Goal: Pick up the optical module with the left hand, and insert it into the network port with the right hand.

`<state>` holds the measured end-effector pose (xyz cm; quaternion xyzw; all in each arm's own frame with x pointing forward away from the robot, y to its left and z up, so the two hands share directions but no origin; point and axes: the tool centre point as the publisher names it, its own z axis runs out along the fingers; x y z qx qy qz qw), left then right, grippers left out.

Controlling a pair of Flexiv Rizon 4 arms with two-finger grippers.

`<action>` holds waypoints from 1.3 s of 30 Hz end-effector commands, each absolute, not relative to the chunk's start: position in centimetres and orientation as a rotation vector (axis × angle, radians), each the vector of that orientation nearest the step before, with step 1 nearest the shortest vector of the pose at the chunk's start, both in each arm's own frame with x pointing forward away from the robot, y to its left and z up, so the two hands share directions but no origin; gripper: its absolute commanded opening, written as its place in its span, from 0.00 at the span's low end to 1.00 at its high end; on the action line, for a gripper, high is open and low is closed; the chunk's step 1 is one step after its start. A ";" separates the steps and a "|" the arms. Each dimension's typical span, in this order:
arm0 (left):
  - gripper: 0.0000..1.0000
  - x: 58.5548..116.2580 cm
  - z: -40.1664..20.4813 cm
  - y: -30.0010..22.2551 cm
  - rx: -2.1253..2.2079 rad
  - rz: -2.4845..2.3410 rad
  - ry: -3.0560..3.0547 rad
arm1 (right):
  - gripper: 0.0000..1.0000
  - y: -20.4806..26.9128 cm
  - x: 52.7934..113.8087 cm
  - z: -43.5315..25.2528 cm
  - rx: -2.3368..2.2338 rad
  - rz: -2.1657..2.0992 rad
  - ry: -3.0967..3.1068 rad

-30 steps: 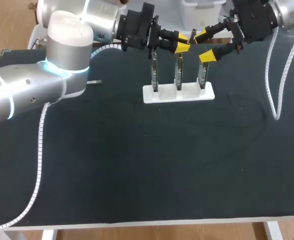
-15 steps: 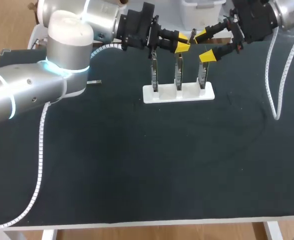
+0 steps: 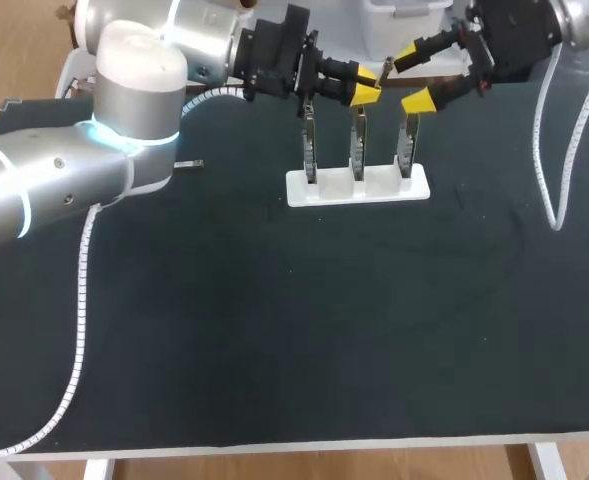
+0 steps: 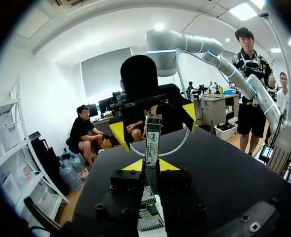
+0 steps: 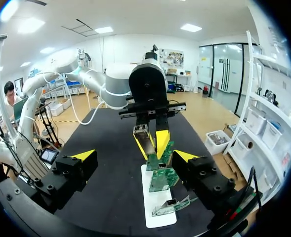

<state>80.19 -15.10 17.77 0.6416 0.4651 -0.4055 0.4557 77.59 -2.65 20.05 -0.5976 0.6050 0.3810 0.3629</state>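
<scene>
In the left wrist view, the left gripper [image 4: 150, 166] is pinching the module [image 4: 152, 138] between narrow-set tips. It is holding the module upright with most of its length sticking out ahead, probably so the free end is offered for a handover. The right gripper [image 4: 153, 123] is facing it just beyond, with one yellow tip on either side of the module.

In the right wrist view, the right gripper [image 5: 134, 156] is standing wide and empty. The module [image 5: 143, 140] is hanging ahead of its fingers, roughly in line with the gap and touching neither. Beneath it, green boards [image 5: 161, 170] are standing in a white base [image 5: 157, 217].

In the head view, both grippers [image 3: 366, 85] [image 3: 412, 77] are meeting above the base [image 3: 359, 187] at the table's [image 3: 274, 320] far side. The handover is likely happening here to be near the port.
</scene>
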 end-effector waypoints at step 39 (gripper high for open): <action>0.00 80.5 17.8 -15.2 1.589 -1.003 1.147 | 1.00 0.4 80.4 21.0 -1.611 0.972 1.468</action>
